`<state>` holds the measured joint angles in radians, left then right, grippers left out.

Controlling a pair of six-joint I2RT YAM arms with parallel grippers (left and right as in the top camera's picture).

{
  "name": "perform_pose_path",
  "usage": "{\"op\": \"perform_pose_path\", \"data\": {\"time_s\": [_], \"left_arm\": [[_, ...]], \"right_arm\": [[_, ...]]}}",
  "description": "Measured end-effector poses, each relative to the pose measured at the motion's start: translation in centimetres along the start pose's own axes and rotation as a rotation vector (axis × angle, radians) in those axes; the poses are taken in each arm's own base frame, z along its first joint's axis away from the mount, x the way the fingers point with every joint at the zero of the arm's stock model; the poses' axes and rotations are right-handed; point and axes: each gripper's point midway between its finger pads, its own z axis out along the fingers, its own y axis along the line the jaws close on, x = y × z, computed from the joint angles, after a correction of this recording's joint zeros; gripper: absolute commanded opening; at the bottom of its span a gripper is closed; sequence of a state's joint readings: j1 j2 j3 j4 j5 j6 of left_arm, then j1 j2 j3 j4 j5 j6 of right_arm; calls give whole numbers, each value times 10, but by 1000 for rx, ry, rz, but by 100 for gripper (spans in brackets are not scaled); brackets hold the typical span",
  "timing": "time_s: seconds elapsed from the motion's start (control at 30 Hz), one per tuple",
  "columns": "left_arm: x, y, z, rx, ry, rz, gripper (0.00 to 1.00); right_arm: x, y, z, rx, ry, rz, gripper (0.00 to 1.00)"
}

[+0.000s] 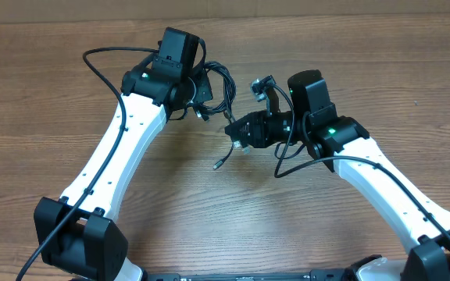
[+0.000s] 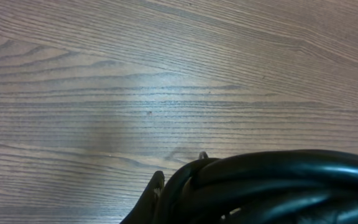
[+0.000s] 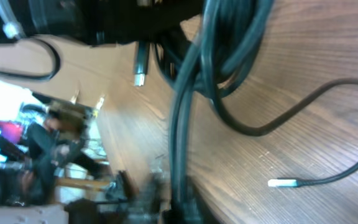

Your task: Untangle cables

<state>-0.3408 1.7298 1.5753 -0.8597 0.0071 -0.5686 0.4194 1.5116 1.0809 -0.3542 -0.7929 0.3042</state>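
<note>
The cables (image 1: pixel 221 84) sit bunched above the middle of the table (image 1: pixel 209 222), strung between the two arms. From overhead, the bundle lies at about 3 o'clock from the left gripper (image 1: pixel 198 90), right against its end, and at about 11 o'clock from the right gripper (image 1: pixel 237 131). At least two strands drop from the bundle to the right gripper. A loose tail trails on from there to roughly 7 o'clock, ending in a small plug (image 1: pixel 216 165) that hangs above the wood.

In the left wrist view the cables (image 2: pixel 278 180) fill the lower right corner as thick dark loops very close to the lens, with bare table (image 2: pixel 166 93) beyond them. The jaws are hidden there, so whether the left gripper pinches the bundle cannot be told.

The right wrist view is blurred. Several strands (image 3: pixel 185 112) run from 12 o'clock down to 6 o'clock, toward the right gripper's mouth (the fingers themselves are smeared beyond reading), so its state cannot be told either. The tail curves off to 3 o'clock and back to its silver plug (image 3: pixel 283 183), which hangs above the table. A second plug (image 3: pixel 140 78) hangs near the top.
</note>
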Motion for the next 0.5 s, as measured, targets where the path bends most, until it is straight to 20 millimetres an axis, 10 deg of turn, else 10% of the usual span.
{"op": "perform_pose_path", "data": {"time_s": [0.2, 0.5], "left_arm": [[4, -6, -1, 65, 40, -2, 4], [6, -15, -9, 264, 143, -32, 4]], "right_arm": [[1, -30, -5, 178, -13, -90, 98], [-7, -21, -4, 141, -22, -337, 96]]}}
